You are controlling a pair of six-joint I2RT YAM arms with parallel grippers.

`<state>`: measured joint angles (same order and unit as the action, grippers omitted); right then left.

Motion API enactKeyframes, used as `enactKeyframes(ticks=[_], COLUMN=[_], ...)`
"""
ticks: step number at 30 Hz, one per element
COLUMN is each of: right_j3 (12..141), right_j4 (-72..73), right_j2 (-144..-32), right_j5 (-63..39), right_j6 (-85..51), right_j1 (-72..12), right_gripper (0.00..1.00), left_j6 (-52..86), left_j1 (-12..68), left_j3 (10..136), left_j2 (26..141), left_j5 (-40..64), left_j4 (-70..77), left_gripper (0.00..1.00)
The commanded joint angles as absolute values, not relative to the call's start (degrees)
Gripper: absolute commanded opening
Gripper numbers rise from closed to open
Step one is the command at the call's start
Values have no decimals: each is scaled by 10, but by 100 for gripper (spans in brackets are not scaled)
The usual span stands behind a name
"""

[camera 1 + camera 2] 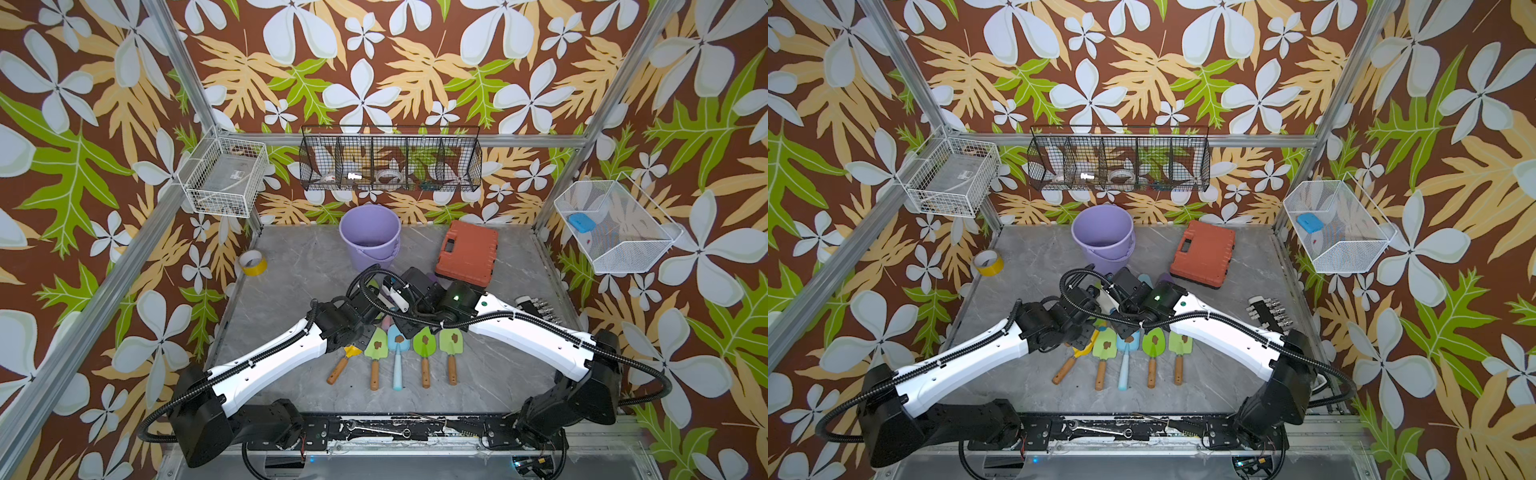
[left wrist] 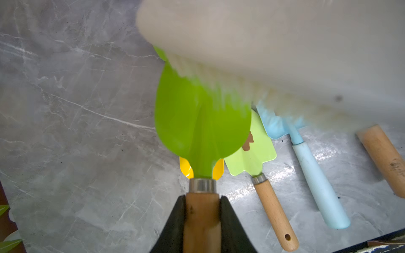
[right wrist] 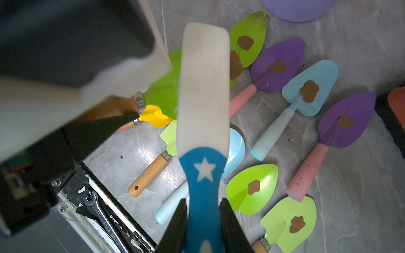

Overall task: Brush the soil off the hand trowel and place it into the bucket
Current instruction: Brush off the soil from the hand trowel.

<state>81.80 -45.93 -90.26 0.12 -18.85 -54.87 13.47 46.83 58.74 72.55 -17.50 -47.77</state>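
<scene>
- The left gripper [image 2: 201,203] pinches the wooden handle of a green trowel [image 2: 201,122]; its two black jaws press tight on both sides of the handle.
- The right gripper [image 3: 203,210] grips the blue star handle of a brush [image 3: 203,87]; its jaws are closed snug around it.
- The brush lies across the far end of the green trowel's blade; its pale bristles touch the blade and hide the tip; the part of the blade that shows in the left wrist view looks clean.
- One brown blob of soil [image 3: 235,64] peeks out right at the brush's edge; I cannot tell what it sits on.
- The bucket [image 1: 370,232] stands at the back of the grey table [image 1: 291,282], in the middle; the two arms cross between it and the row of trowels in front.
- In both top views the arms cover the grippers and most of the held trowel.
- Under the green trowel lies a yellow trowel [image 2: 185,168]; just beside it are a light green trowel [image 2: 260,151] with a brown blob and a light blue trowel [image 2: 306,157].
- Two purple trowels [image 3: 277,65] with pink handles lie near, each with a blob on its blade.
- An orange tool case [image 1: 467,253] sits near the bucket, on its right; a roll of yellow tape [image 1: 252,262] sits at the table's left edge; a wrench [image 1: 382,430] lies on the front rail.
</scene>
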Motion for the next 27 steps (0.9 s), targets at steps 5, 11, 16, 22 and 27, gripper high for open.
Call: enactKeyframes(ticks=[5,11,16,22,27], right_j3=[786,800,784,731,693], right_j4=[-382,-363,-329,-273,-234], right_j2=[-929,-953,-930,-864,-806], right_j5=[-14,11,7,24,-3], right_j6=[-205,-201,-205,-245,-287], right_j1=[-547,-503,-479,-478,-476], right_gripper=[0,0,0,0,0], left_j6=[137,143,179,218,213], left_j1=[469,469,469,463,424], left_j3=[575,563,562,533,548], left_j2=[715,710,713,659,669], left_j5=[-166,-158,-151,-128,-38], left_j4=[-453,-446,-444,-369,-380], left_gripper=[0,0,0,0,0])
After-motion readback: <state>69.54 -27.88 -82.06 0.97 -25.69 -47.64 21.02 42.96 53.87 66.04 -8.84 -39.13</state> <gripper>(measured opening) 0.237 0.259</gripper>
